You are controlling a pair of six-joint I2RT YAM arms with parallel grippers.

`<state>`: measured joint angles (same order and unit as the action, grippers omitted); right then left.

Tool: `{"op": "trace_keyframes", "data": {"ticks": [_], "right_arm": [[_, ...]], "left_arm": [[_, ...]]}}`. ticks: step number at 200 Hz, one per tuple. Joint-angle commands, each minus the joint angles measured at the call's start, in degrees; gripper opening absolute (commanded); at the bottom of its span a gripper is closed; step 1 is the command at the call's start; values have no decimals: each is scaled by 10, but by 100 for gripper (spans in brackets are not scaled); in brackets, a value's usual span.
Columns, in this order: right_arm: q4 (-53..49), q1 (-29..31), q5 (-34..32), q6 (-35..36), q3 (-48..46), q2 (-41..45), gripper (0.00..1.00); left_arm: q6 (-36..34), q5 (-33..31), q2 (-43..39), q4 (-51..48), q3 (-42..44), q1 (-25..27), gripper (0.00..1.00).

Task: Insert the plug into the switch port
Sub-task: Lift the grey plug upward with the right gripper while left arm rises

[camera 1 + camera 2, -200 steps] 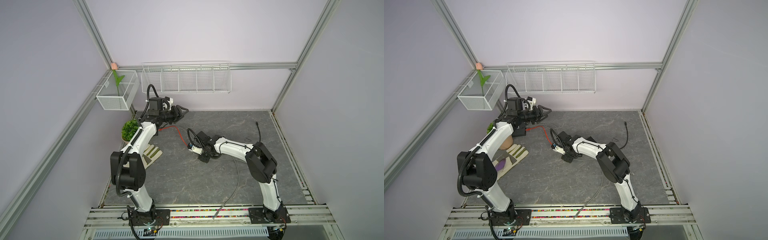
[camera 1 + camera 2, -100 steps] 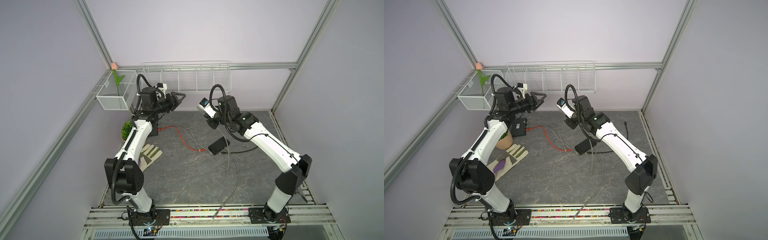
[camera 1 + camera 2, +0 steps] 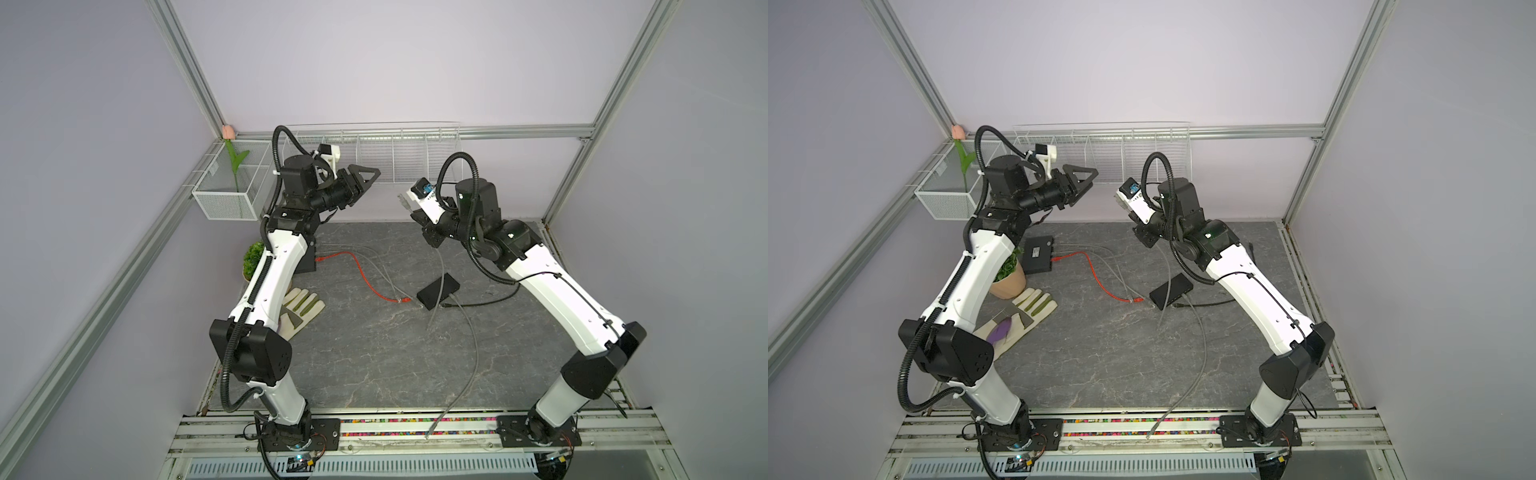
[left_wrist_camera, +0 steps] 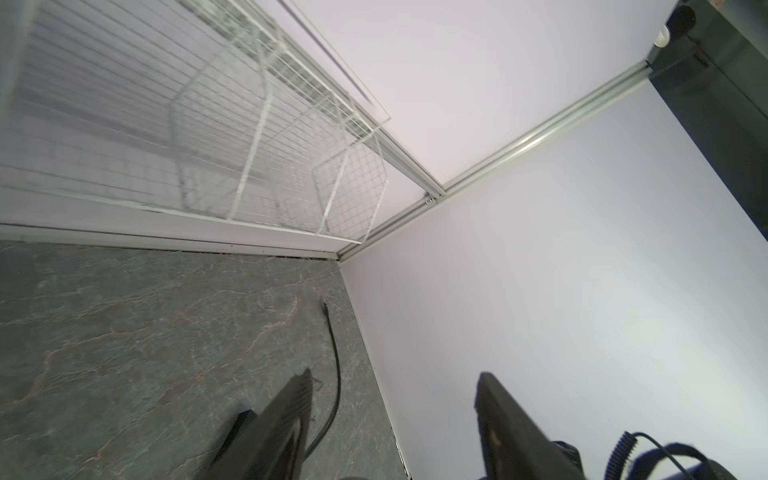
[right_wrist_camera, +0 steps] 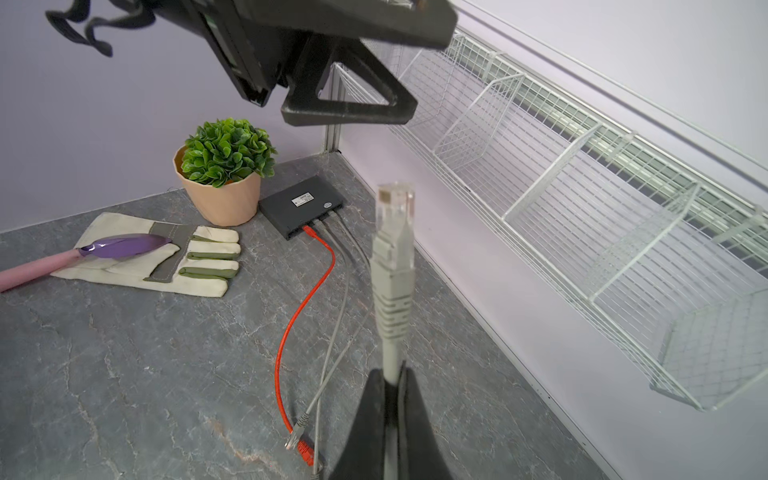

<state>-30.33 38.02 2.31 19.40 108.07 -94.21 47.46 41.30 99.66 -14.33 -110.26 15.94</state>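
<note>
My right gripper (image 5: 392, 378) is shut on a grey cable just below its clear-tipped plug (image 5: 395, 203), which points away from the fingers. In both top views this gripper (image 3: 417, 216) (image 3: 1133, 218) hangs high above the back of the floor, the plug (image 3: 402, 199) aimed left. One black switch (image 5: 303, 205) (image 3: 1038, 253) lies in the back left corner with a red and grey cables in its ports. A second black switch (image 3: 438, 287) (image 3: 1171, 291) lies mid-floor. My left gripper (image 3: 372, 176) (image 3: 1090, 174) (image 4: 395, 374) is open and empty, raised facing the plug.
A potted plant (image 5: 226, 166) and a glove (image 5: 166, 253) with a purple trowel (image 5: 120, 245) sit at the left. A red cable (image 3: 365, 276), loose grey cables (image 3: 469, 332) and a black cable (image 4: 336, 374) cross the floor. A wire shelf (image 3: 395, 158) lines the back wall.
My right arm has lifted from the floor beside the middle switch to high at the back, carrying the grey plug. The left arm has also risen and swung slightly left.
</note>
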Motion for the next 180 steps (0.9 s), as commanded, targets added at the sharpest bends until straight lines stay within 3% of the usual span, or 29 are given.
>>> {"op": "trace_keyframes", "data": {"ticks": [1,39,79,99,180], "right_arm": [[15,-4,-27,24,-21,35,7],[25,-9,-48,19,-34,46,7],[1,-29,17,-4,-10,35,7],[2,-31,9,-13,-13,32,7],[-2,-30,-3,-30,-22,18,7]], "left_arm": [[-12,1,29,-16,-46,35,63],[4,17,42,-14,-68,61,62],[-47,7,29,-75,-68,85,62],[-45,3,19,-71,-56,88,61],[-17,6,1,-44,-30,92,49]]}}
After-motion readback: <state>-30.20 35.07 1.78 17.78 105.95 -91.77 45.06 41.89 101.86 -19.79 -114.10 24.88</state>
